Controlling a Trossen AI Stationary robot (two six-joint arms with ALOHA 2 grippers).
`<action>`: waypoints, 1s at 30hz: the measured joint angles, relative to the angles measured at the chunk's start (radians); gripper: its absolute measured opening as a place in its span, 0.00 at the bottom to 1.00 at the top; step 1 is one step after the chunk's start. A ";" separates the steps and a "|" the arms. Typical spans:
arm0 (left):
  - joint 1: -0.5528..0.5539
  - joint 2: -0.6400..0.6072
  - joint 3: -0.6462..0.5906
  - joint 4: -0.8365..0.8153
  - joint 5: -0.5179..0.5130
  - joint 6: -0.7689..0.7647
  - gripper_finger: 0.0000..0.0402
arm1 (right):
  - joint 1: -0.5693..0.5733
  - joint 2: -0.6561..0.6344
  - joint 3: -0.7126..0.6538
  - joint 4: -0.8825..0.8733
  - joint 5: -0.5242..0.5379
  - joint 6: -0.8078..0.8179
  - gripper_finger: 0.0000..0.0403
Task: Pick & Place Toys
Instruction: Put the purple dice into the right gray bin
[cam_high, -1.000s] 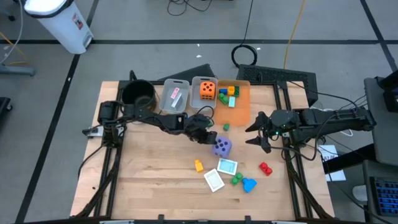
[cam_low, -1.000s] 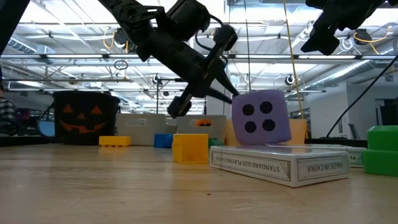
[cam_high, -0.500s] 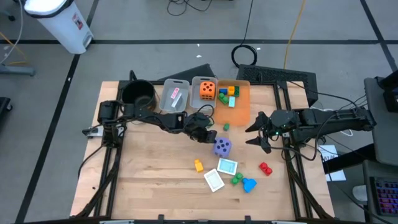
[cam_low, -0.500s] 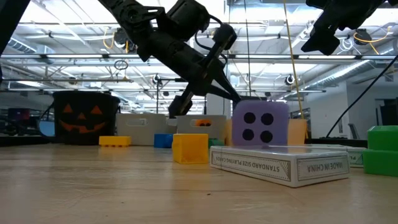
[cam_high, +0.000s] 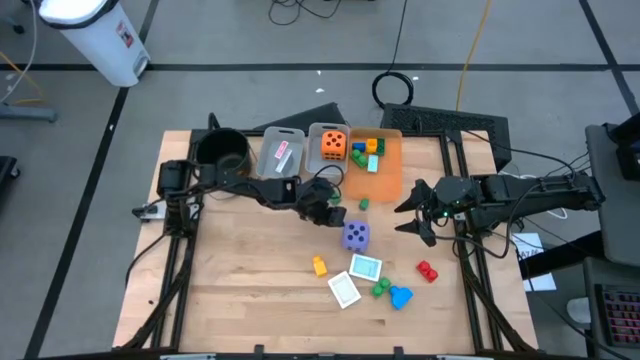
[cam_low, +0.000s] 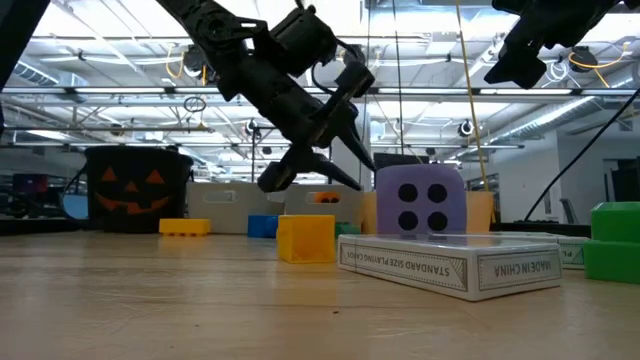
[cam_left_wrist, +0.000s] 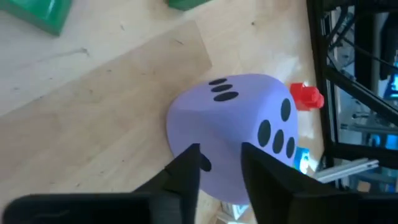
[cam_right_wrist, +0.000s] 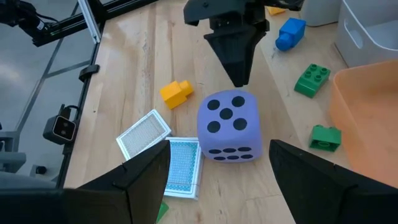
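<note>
High view: purple foam die (cam_high: 355, 236) loose on the worktop (cam_high: 250, 290), left pincer (cam_high: 333, 212) just beside it.
We judge a careless sweep could roll the die toward the card (cam_high: 366, 268). Left pincer stands slightly parted, gripping nothing; right pincer (cam_high: 412, 212), beyond the die, hangs open, empty.

Only readable print I can spot is on the side of the card box (cam_low: 450, 268) lying on the table (cam_low: 200, 310) right below the purple die (cam_low: 420, 205). It says "STANDARD SIZE PLAYING CARDS" and "MADE IN CHINA".
</note>
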 joint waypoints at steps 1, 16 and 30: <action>0.006 0.000 0.000 0.000 0.014 0.000 0.35 | 0.000 0.000 0.000 0.000 0.000 0.000 0.66; 0.098 0.000 0.000 0.004 0.389 0.003 0.69 | 0.000 0.000 0.000 -0.003 0.000 -0.006 0.66; 0.117 -0.068 -0.001 0.047 0.346 0.083 0.71 | 0.000 0.000 0.000 -0.003 0.000 -0.010 0.66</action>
